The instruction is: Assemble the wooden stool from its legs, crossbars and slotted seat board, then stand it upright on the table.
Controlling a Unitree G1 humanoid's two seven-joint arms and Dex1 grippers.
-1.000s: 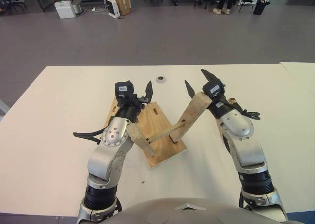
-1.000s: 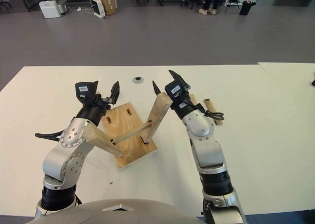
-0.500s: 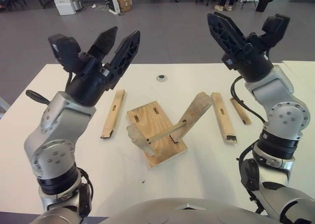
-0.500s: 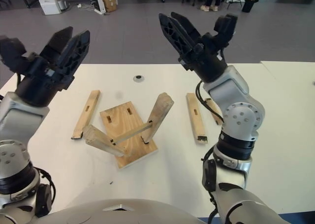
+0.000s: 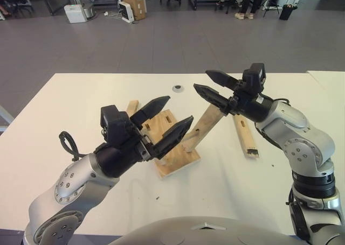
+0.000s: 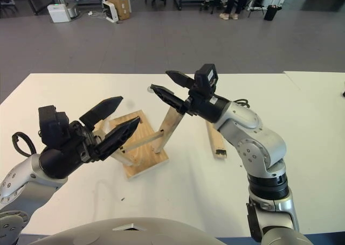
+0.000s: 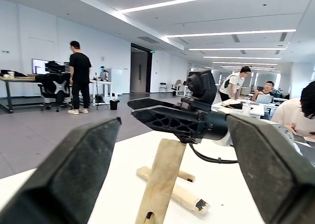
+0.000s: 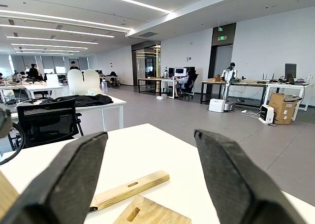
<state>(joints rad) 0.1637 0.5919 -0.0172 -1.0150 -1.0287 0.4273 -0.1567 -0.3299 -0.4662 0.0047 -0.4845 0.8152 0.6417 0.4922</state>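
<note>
The slotted seat board (image 6: 141,160) lies flat on the white table (image 5: 64,110). One leg (image 5: 207,122) stands tilted in it, and a crossbar (image 6: 141,142) runs from that leg to a second leg partly hidden behind my left arm. My left gripper (image 5: 175,111) hovers open above the board, pointing right; the tilted leg (image 7: 162,179) stands to the right of its fingers. My right gripper (image 5: 201,79) is open just above that leg's top, pointing left, with nothing held. A loose leg (image 5: 243,134) lies to the right, and another loose leg (image 8: 130,187) lies left of the board.
A small round black-and-white object (image 5: 177,87) sits on the table behind the stool parts. A short wooden piece (image 7: 184,176) lies by the right loose leg. The table's left and front areas offer free room.
Half a second ago both arms were lower, close by the stool. They have come up and swung inward, so the open grippers now face each other over the stool. The stool has shifted slightly.
</note>
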